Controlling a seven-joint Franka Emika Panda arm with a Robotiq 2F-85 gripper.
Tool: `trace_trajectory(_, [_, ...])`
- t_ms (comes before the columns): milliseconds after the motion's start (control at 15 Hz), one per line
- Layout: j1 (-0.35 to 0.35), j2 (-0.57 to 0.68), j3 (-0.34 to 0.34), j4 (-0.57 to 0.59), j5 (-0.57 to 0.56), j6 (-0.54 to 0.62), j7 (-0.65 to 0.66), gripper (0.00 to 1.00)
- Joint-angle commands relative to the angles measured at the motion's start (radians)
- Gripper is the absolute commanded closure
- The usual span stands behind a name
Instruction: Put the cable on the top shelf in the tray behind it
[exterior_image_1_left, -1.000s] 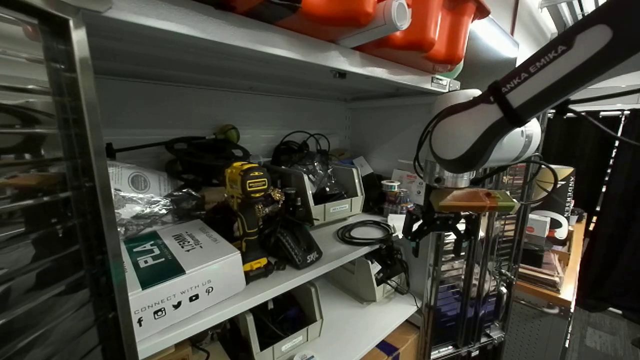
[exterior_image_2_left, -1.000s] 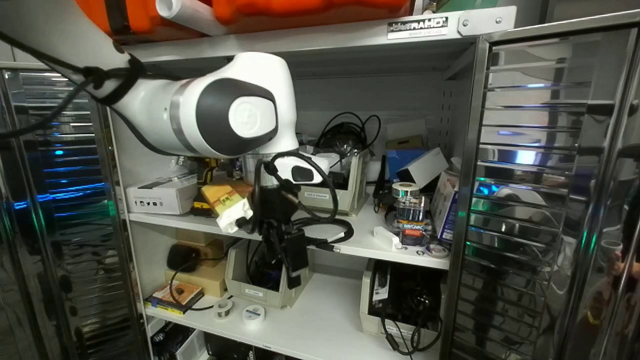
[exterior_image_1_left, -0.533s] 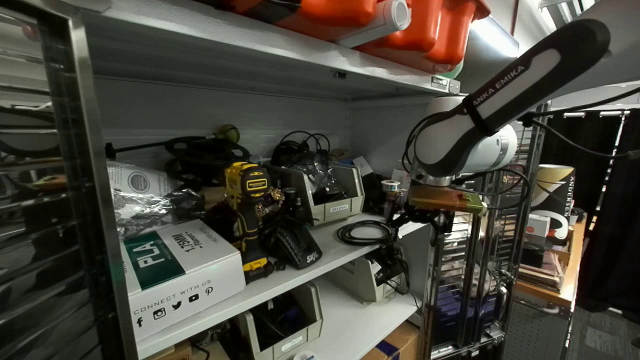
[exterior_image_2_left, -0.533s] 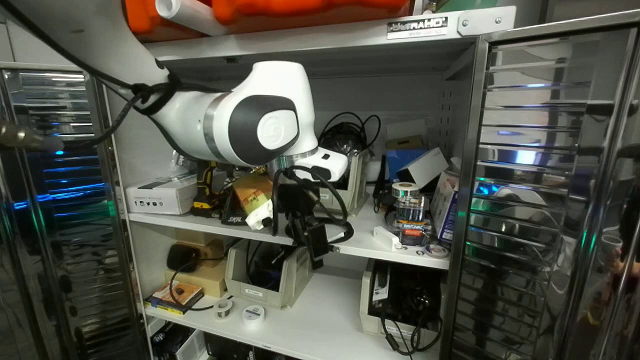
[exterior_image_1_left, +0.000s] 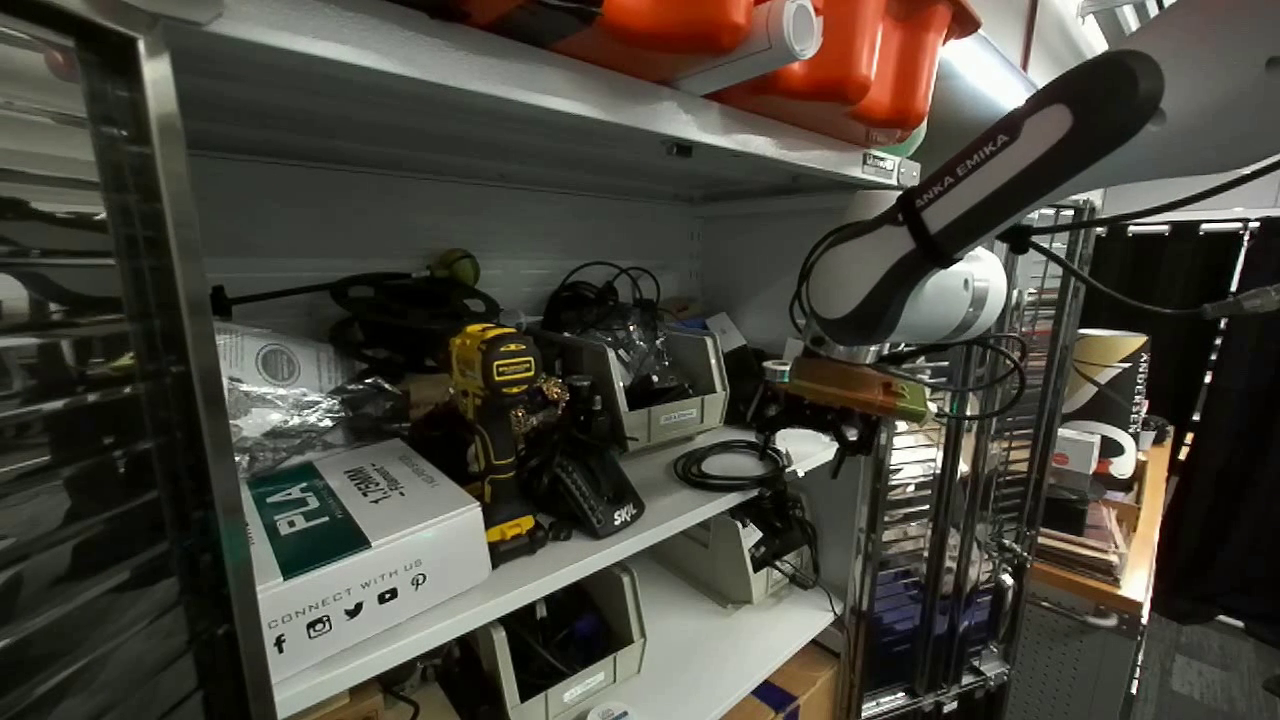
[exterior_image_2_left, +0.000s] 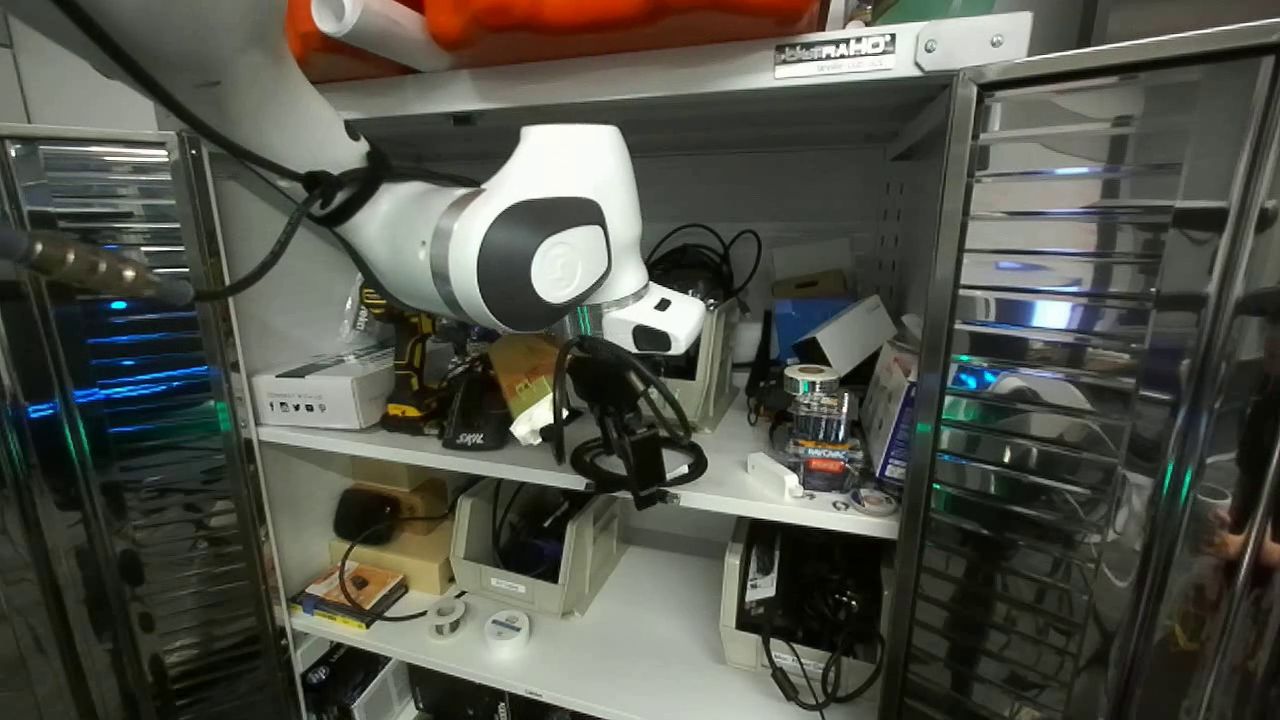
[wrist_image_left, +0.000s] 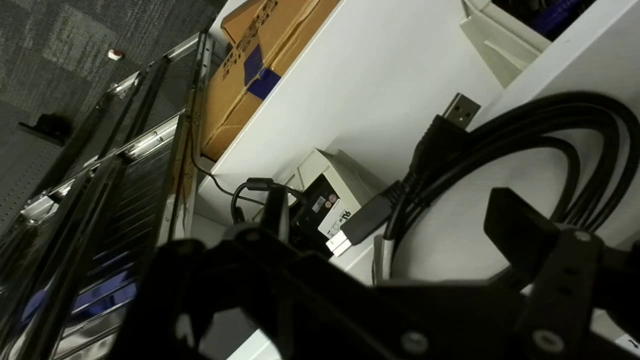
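The black cable (exterior_image_1_left: 700, 481) lies coiled at the front edge of the upper visible shelf (exterior_image_1_left: 650, 505). It also shows in an exterior view (exterior_image_2_left: 697, 458), partly behind my gripper. In the wrist view the cable (wrist_image_left: 440, 150) shows its USB plug and a second plug pointing past the shelf edge. The grey tray (exterior_image_1_left: 680, 421) with cables and plastic bags stands behind the coil; in an exterior view my arm covers part of the tray (exterior_image_2_left: 716, 350). My gripper (exterior_image_1_left: 803, 452) is open and empty, beside the coil near the shelf edge. In the wrist view part of the cable shows between its fingers (wrist_image_left: 390, 220).
A yellow drill (exterior_image_1_left: 495, 400), a SKIL charger (exterior_image_1_left: 597, 492) and a PLA box (exterior_image_1_left: 370, 540) stand along the shelf. Stacked batteries (exterior_image_2_left: 822, 440) and a small white piece (exterior_image_2_left: 772, 476) are at the other end. An upper shelf (exterior_image_2_left: 660, 95) overhangs. Open cabinet doors (exterior_image_2_left: 1060, 400) flank it.
The arm has moved toward the shelf and the coil, leftward in one view and rightward in another. The gripper stays open. The cable and tray have not moved.
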Motion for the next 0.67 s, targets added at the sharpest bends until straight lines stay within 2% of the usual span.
trace_trajectory(0, [0.025,0.059,-0.020,0.054,0.024,0.046,0.028,0.00])
trace_trajectory(600, [0.062,0.120,-0.033,0.096,0.015,0.042,0.078,0.00])
